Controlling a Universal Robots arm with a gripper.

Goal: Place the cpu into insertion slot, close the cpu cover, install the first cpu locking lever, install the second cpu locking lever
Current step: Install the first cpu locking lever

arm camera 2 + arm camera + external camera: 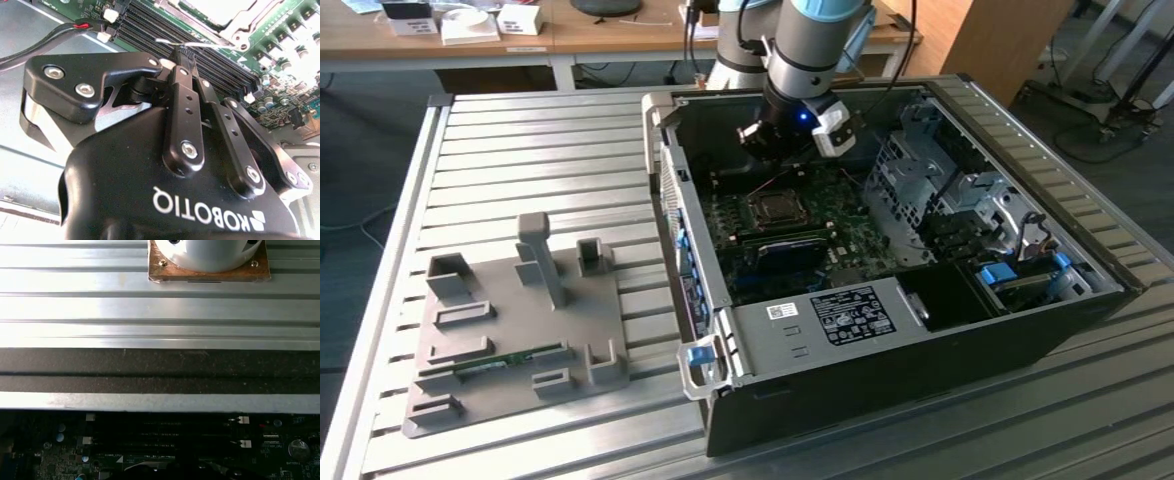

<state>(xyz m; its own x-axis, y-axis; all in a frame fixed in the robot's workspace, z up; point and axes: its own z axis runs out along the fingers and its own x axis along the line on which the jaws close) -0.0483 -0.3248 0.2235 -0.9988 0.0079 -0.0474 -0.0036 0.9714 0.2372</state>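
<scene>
The open computer case (894, 375) lies on a ribbed metal table (520, 150); a grey moulded fixture (507, 345) sits well apart from the fingers, toward the exterior view's left; the grey drive cage (927, 170) stands inside the case off to the exterior view's right of the gripper. In the second wrist view the long black memory slots (150, 27) run straight across under the fingertips, between them and the socket; a red-and-black cable (45, 42) trails near the gripper's knuckle, clear of the tips; small capacitors crowd the green circuit board (295, 65) to one side of the fingers. In the first wrist view the case's dark wall (160, 370) stands between the table and the board.

The gripper (184, 50) hangs low over the board on the arm (801, 50); its two black fingers (182, 100) are pressed together at the tips, no gap showing there. A thin silvery locking lever (215, 45) crosses right at the tips, touching or all but touching them; whether it is pinched between them I cannot tell.

Just beyond the fingertips, past the memory slots, the cpu (205, 6) sits in the insertion slot (774, 207); the cpu cover (235, 30) frames it, apparently down.
</scene>
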